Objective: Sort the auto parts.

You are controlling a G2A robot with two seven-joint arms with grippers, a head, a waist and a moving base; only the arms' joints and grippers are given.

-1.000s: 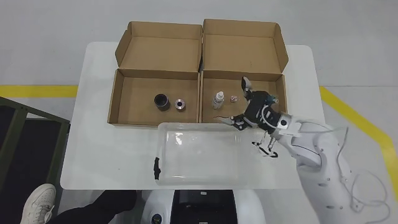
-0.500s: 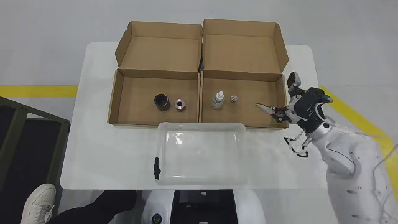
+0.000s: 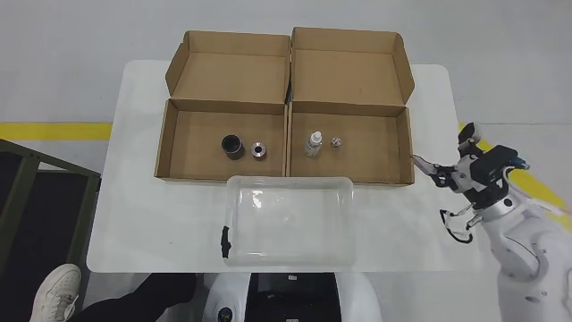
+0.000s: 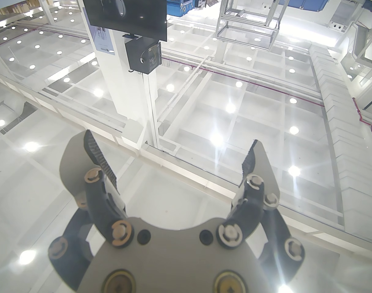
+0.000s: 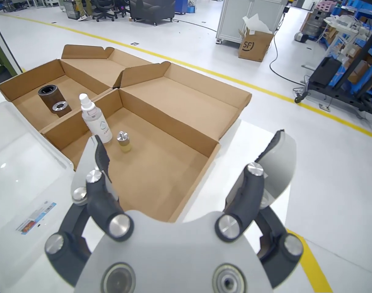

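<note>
My right gripper (image 3: 442,148) is out past the right-hand end of the right box (image 3: 380,152), over the table's (image 3: 134,215) edge. Its fingers are spread wide with nothing between them. None of the parts are anywhere near it.

In the wrist view the white spray bottle (image 5: 94,120) stands upright in the right box, over by the wall it shares with the left box (image 3: 164,143). The little capped part (image 5: 124,142) is just beside the bottle. Both are well apart from my fingertips (image 5: 96,150), with bare cardboard between us.

The other two are even farther off. The black cylinder (image 3: 232,146) and the metal ring (image 3: 258,150) sit side by side in the left box.

The clear plastic bin (image 3: 286,219) sits in front of both boxes, straddling the join.

My left gripper (image 4: 170,141) is aimed up at the ceiling. Its fingers are apart too and it's holding nothing.
</note>
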